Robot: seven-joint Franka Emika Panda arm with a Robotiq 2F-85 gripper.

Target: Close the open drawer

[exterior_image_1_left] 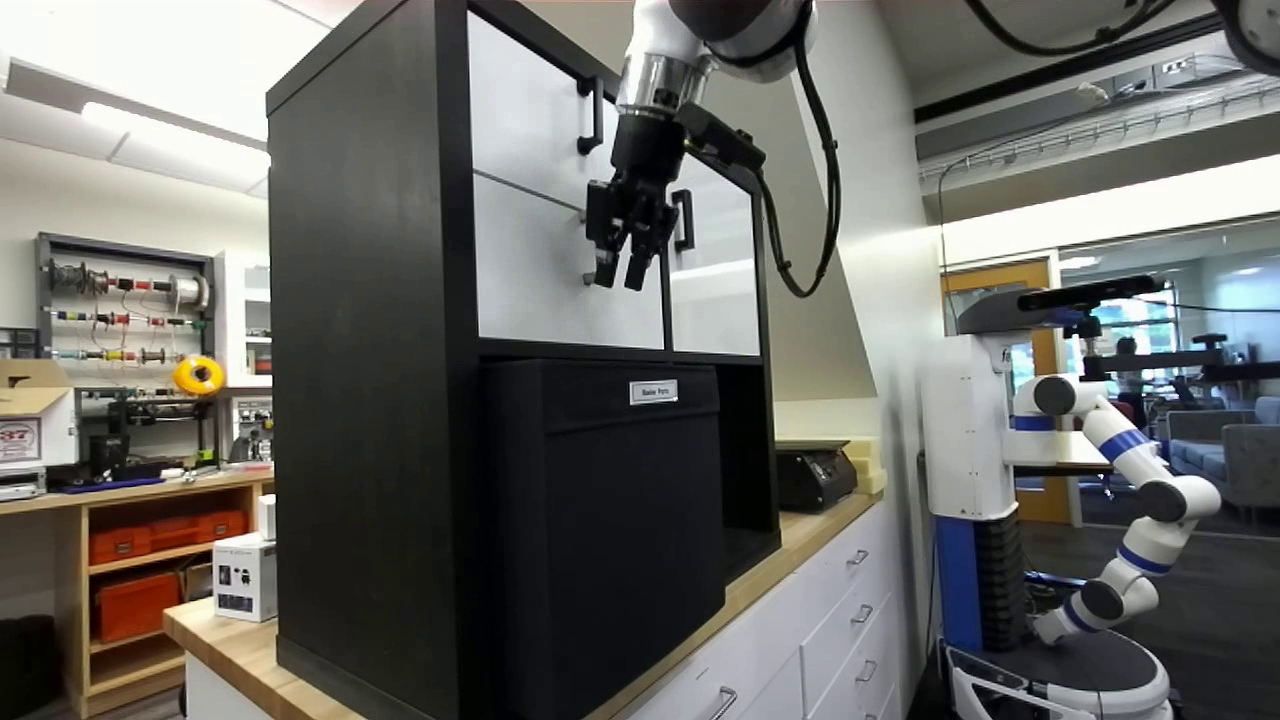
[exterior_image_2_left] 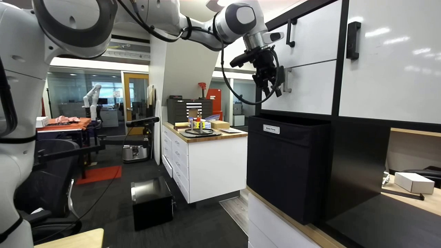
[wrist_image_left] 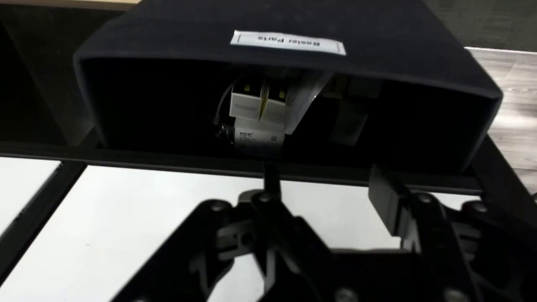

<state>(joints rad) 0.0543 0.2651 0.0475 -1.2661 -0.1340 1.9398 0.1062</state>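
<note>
The white drawer with the black handle is the upper white front (exterior_image_1_left: 525, 100) of the tall black cabinet (exterior_image_1_left: 360, 350); it also shows in an exterior view (exterior_image_2_left: 315, 36). Its front looks flush with the frame, and no beige sides show. The similar lower white front (exterior_image_1_left: 560, 290) has a silver handle (exterior_image_2_left: 288, 80); its surface fills the lower wrist view (wrist_image_left: 126, 209). My gripper (exterior_image_1_left: 620, 277) points down before the lower front, near the silver handle, in both exterior views (exterior_image_2_left: 272, 92). In the wrist view its fingers (wrist_image_left: 323, 180) are apart with nothing between them.
A black fabric bin (exterior_image_1_left: 630, 500) with a white label stands below the white fronts, holding small boxes (wrist_image_left: 258, 126). A further white door (exterior_image_2_left: 396, 62) with a black handle is beside them. The cabinet stands on a wooden counter (exterior_image_1_left: 820, 530).
</note>
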